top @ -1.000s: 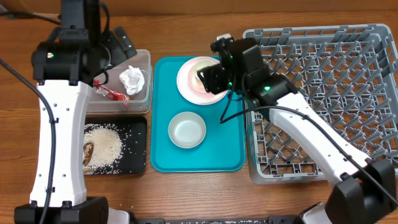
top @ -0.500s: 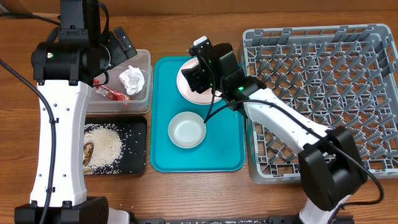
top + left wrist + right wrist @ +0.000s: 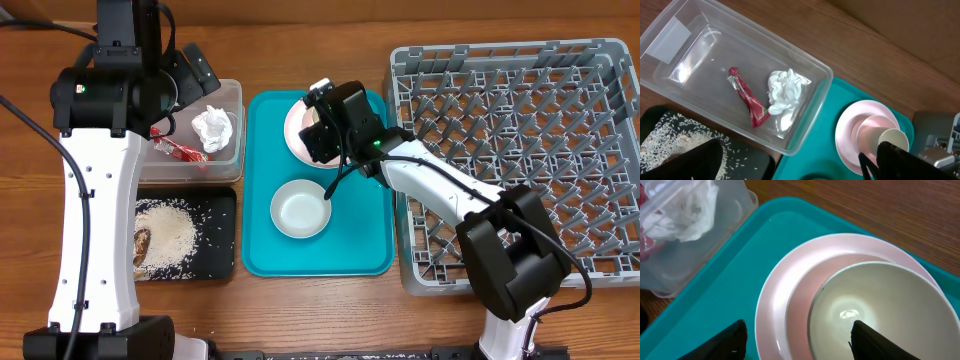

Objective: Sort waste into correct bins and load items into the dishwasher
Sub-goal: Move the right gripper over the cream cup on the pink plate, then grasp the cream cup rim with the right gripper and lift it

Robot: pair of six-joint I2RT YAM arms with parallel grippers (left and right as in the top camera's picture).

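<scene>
Cream-white cup [image 3: 875,305], nested in a pinkish bowl [image 3: 802,297] on a pale pink plate [image 3: 772,310], sits at the 12 o'clock end of the teal tray [image 3: 360,240]. The right gripper [image 3: 799,332] hovers directly over the stack, fingers spread wide and empty. From the gap between them, the cup lies just toward 3 o'clock in the wrist view. Being round, it offers no long axis to line up on. The right arm reaches in from 4 o'clock past the corner of the grey dish rack [image 3: 520,120], wrist pitched downward. The left gripper [image 3: 192,62], also spread and holding nothing, hangs above the clear tub [image 3: 228,160] at 9 o'clock of the stack and farther off. The right arm looks better placed for the lift.
</scene>
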